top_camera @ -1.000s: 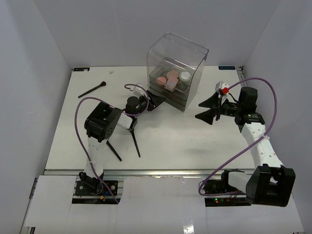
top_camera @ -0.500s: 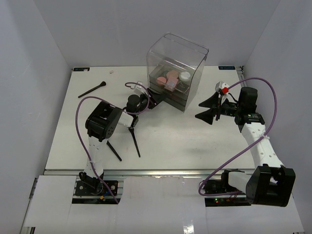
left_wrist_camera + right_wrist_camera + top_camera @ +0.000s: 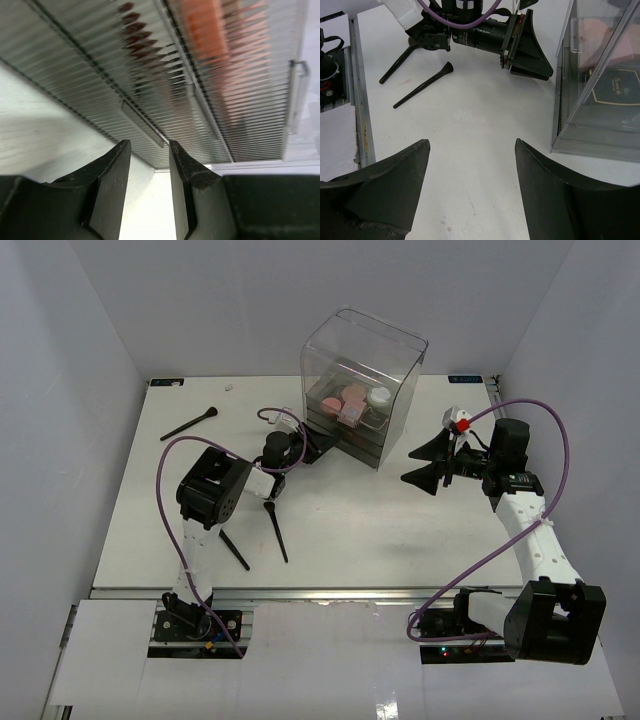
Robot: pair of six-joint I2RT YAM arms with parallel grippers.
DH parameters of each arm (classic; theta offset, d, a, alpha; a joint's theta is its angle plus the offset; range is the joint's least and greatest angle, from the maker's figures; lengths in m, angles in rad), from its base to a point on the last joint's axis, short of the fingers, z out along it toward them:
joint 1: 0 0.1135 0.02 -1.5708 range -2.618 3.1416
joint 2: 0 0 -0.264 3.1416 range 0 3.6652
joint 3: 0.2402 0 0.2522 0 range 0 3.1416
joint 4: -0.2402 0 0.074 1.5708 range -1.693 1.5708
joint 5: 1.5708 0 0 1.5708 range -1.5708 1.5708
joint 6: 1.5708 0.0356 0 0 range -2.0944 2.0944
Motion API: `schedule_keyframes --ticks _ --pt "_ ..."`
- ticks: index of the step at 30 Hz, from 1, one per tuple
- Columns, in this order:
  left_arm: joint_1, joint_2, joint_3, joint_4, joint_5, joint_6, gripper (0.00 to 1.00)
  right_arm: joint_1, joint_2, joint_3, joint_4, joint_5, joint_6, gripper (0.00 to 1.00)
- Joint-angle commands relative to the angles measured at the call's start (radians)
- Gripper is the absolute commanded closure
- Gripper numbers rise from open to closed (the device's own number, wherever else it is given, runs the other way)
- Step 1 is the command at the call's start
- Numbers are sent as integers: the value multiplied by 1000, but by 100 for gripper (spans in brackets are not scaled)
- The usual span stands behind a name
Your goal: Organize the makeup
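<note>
Left fingers point(image 3: 112, 185) narrow, slim gap between them, nothing held. Tips sit just short of the ribbed drawer front point(image 3: 165, 75), lined up on its thin handle point(image 3: 142, 126); we cannot tell whether they touch it. Right fingers point(image 3: 385, 195) spread wide and empty over bare table point(image 3: 470, 165), well apart from the clear box point(image 3: 365, 345).

Makeup as it lies:
- pink compacts point(image 3: 350, 398) and white jar point(image 3: 380, 396) on the box's upper level
- long brush point(image 3: 277, 530) and short brush point(image 3: 234, 550) on the table beside the left arm
- far brush point(image 3: 188, 424) off to the left, well apart

Risks, our judgement:
- The handle looks thin and slick, so a pinch could slip off it.
- The box looks light and the right gripper point(image 3: 428, 464) is not bracing it, so a pull may drag the whole box instead of opening the drawer.
- The left arm's elbow is near the two brushes and could sweep them.

Views compared:
- The left wrist alone gives the alignment on the handle and reddish shapes behind the ribbing. From above, the left gripper point(image 3: 320, 447) hides that spot.
- The right wrist shows a black compact point(image 3: 615, 90) in the box, which we cannot read from the top.
- Only the top view holds the far brush and both arms
</note>
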Motion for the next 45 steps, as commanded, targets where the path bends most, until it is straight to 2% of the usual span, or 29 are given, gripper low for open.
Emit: schedule_keyframes --ticks 1,9,14,18,22,27,29,33,41,43,45 --pt "3 0 43 -62 -30 27 53 -4 -17 1 30 -15 5 25" --pt "3 39 101 -72 -37 30 54 -6 -13 1 30 -17 5 25" --pt "3 63 117 -69 -35 22 65 -10 -14 1 31 -20 8 25" --pt "3 70 118 -61 -37 7 68 -12 -13 0 30 -21 8 25" --pt "4 78 127 -49 -39 5 77 -13 -11 0 30 -20 7 25" --pt "10 75 105 -19 -21 -11 98 -17 -7 -2 30 -20 7 25" --pt "14 58 65 25 -11 -13 100 -18 -7 -2 30 -20 7 25" --pt "28 -13 -88 92 -6 -11 100 -18 -4 -3 30 -24 7 25" --pt "47 -119 -248 137 26 39 98 -18 5 -5 29 -28 9 25" --pt "54 -123 -253 130 44 42 91 -18 8 -6 30 -28 10 25" --pt "58 -125 -253 121 55 36 71 -18 10 -8 29 -28 10 24"
